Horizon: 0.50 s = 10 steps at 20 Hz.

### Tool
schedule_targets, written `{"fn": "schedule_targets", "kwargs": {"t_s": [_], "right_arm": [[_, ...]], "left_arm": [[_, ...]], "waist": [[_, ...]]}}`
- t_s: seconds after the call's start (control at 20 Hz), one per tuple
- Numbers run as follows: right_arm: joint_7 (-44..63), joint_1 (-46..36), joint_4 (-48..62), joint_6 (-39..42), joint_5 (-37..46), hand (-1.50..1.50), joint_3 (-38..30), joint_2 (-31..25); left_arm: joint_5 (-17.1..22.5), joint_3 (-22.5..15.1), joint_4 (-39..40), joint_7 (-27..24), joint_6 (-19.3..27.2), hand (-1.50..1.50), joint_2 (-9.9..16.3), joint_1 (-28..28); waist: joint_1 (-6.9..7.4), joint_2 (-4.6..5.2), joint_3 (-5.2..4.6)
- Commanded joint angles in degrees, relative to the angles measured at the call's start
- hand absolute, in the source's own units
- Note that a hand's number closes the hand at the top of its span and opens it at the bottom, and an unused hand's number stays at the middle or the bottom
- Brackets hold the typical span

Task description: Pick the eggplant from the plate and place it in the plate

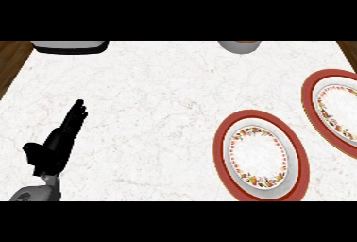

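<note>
Two red-rimmed plates with floral borders lie on the white marble counter. The nearer plate [261, 156] sits at the lower right, and the second plate [335, 111] is cut off by the right edge. No eggplant shows on either plate or anywhere on the counter. My left hand [59, 142] rests at the lower left with its fingers straight, pointing up and away, holding nothing. My right hand does not appear in the view.
A dark and white appliance [70, 46] stands at the back left edge. A grey rounded vessel [241, 46] sits at the back, right of centre. Brown wood [10, 61] borders the counter at the left and far right.
</note>
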Motion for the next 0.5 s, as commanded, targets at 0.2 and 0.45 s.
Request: {"fn": "schedule_targets", "kwargs": {"t_s": [0.2, 0.45], "right_arm": [[-1.3, -17.4, 18.9, -4.9, 6.8, 1.5, 7.0, 3.1], [3.3, -21.4, 22.8, -13.0, 4.0, -1.5, 3.4, 10.7]], "left_arm": [[-0.3, 0.7, 2.2, -1.1, -0.4, 0.0, -1.4, -0.4], [-1.4, 0.3, 3.7, -2.8, 0.0, 0.0, -1.9, -1.0]], "waist": [[0.15, 0.11, 0.04], [0.2, 0.17, 0.05]]}}
